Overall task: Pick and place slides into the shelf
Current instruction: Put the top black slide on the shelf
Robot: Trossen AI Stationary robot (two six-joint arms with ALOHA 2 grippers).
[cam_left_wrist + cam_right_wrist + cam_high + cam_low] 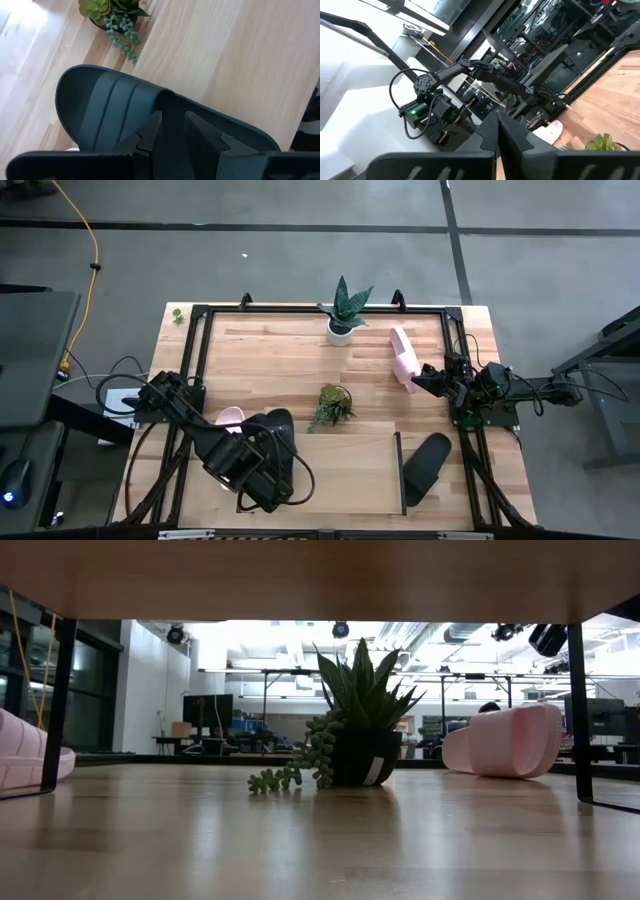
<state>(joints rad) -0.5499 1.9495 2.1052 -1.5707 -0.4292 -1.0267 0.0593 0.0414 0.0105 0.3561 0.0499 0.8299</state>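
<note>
My left gripper (268, 465) is shut on a black slide (277, 430) over the far left corner of the shelf (340, 470), a low light-wood board with black side panels. A pink slide (229, 417) lies on the table just left of it, partly under the arm. A second black slide (427, 468) lies on the table outside the shelf's right panel (398, 470). Another pink slide (403, 358) lies at the far right, close to my right gripper (425, 380), which is shut with nothing in it and points sideways across the table. My left gripper pinches the black slide between its two fingers (150, 137) at a raised edge (172, 112) just behind the ribbed strap (112, 107), about midway along the slide. The fingers come steeply from above. The toe end (67, 92) points away from the gripper; what the sole rests on is hidden.
A trailing succulent in a dark pot (330, 405) stands just beyond the shelf's far edge. A spiky plant in a white pot (343, 315) stands at the table's far edge. The shelf board to the right of the held slide is bare wood.
</note>
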